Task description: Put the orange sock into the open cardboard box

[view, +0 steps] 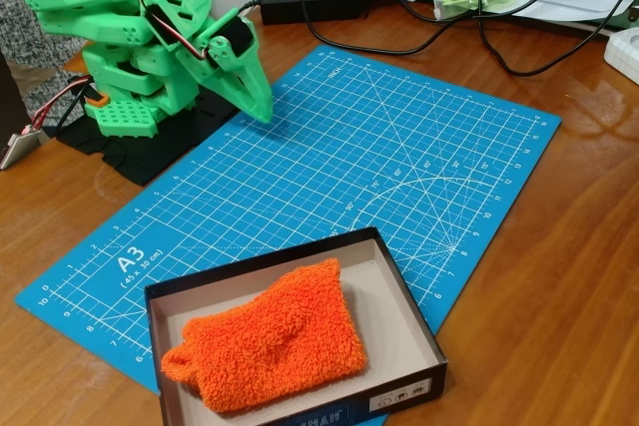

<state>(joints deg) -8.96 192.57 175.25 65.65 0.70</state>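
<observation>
Orange sock [268,339] found lying inside open cardboard box [419,341], long axis running eight to two o'clock, well apart at six o'clock from green hand [262,107], fingers closed on nothing.

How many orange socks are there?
1. The orange sock lies inside the open cardboard box, at the near edge of the blue cutting mat. Nothing seems to be hiding another one.
</observation>
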